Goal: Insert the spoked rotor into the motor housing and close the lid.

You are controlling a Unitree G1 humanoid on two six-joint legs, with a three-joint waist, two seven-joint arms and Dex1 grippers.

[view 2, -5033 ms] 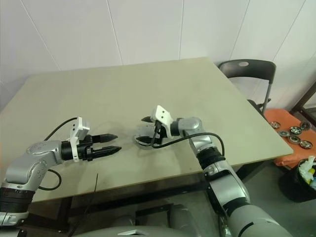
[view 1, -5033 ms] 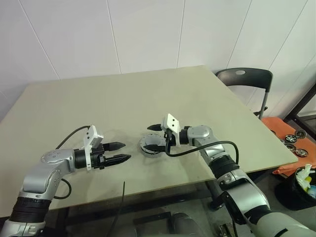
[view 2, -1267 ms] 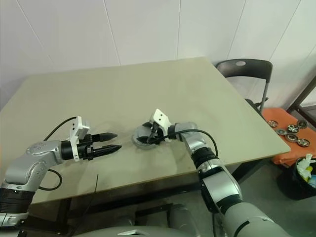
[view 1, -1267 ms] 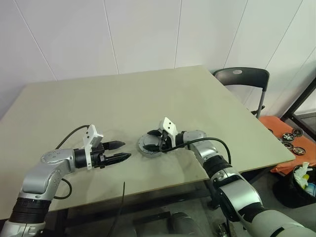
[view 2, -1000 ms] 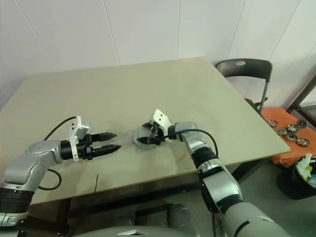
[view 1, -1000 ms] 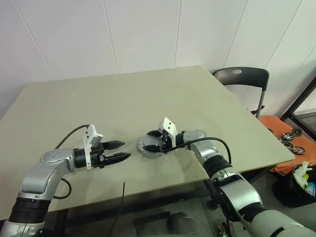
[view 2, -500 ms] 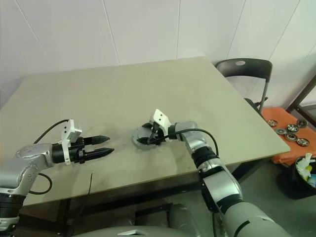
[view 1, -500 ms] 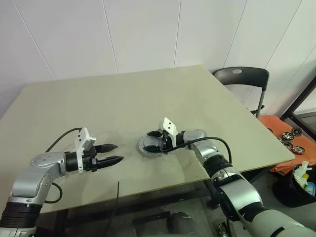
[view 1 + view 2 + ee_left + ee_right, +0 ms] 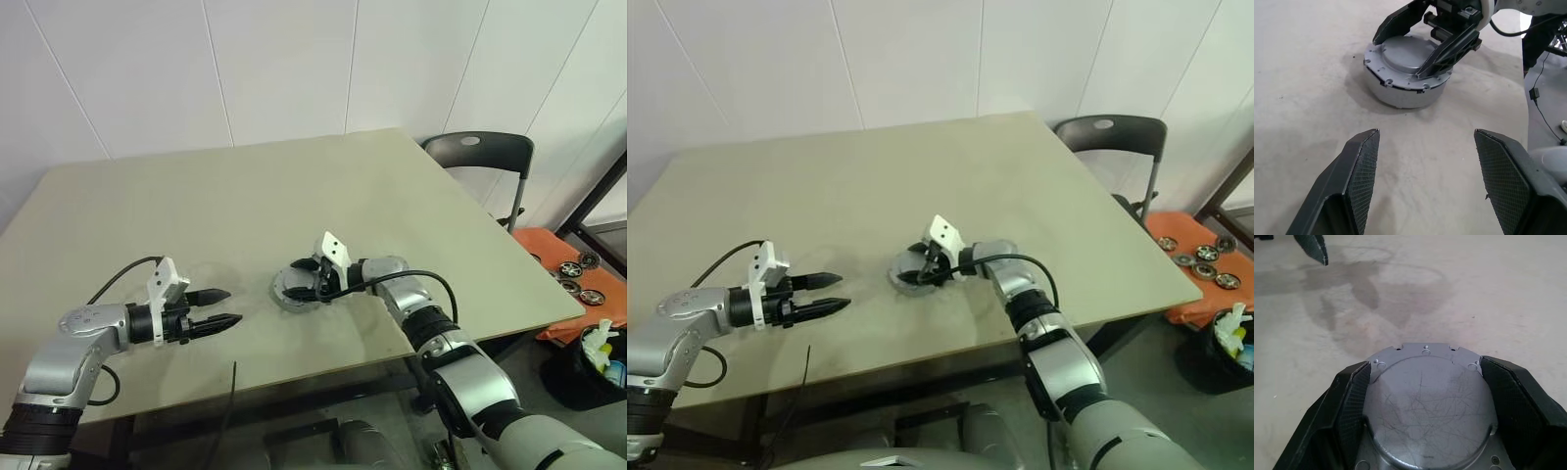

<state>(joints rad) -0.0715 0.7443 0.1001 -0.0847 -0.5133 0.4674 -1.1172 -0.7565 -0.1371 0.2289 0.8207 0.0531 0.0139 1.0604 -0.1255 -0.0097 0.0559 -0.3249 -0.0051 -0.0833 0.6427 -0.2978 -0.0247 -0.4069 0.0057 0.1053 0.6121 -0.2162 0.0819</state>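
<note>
Two grippers: R gripper (image 9: 315, 279) jaws straddle lid (image 9: 1403, 51) on motor housing (image 9: 1400, 93); L gripper (image 9: 217, 307) open, empty. Lid prob. stiff, heavy-ish, slick metal; grip rim edges.

My head pair looks down and forward over the table (image 9: 294, 186). The left wrist camera sits low, facing the lid (image 9: 1403, 51) from near. The right wrist camera looks down on that lid from very close. All four views share it.
</note>
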